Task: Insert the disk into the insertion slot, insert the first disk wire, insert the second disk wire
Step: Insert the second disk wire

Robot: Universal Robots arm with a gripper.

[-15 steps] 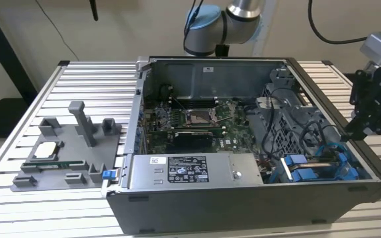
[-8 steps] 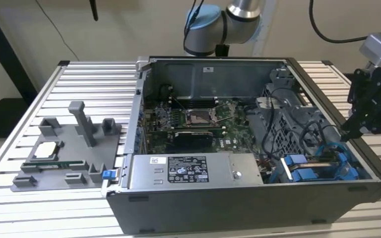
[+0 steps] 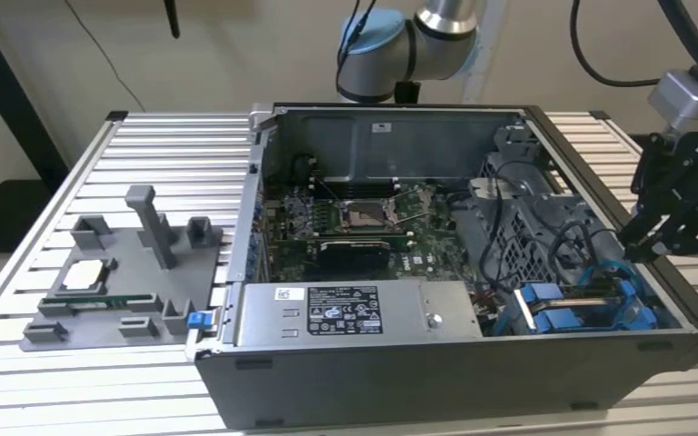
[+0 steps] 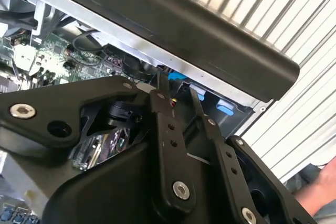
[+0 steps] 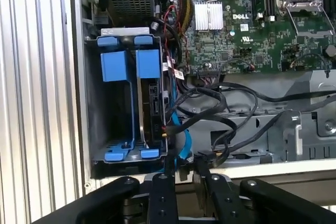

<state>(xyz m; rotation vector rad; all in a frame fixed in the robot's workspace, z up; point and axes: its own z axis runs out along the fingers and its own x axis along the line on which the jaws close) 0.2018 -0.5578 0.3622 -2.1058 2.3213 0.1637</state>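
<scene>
Right now your gripper (image 3: pixel 654 243) hovers at the computer case's (image 3: pixel 446 386) edge beside the insertion slot (image 5: pixel 92 103), where the disk (image 5: pixel 152 108) already sits; the fingers (image 5: pixel 160 192) pinch nothing.

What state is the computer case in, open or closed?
Open: the computer case is uncovered on its upward side, with the motherboard and cables exposed.

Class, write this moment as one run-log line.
pincer: above case edge, near insertion slot | blue cable: beside slot
</scene>
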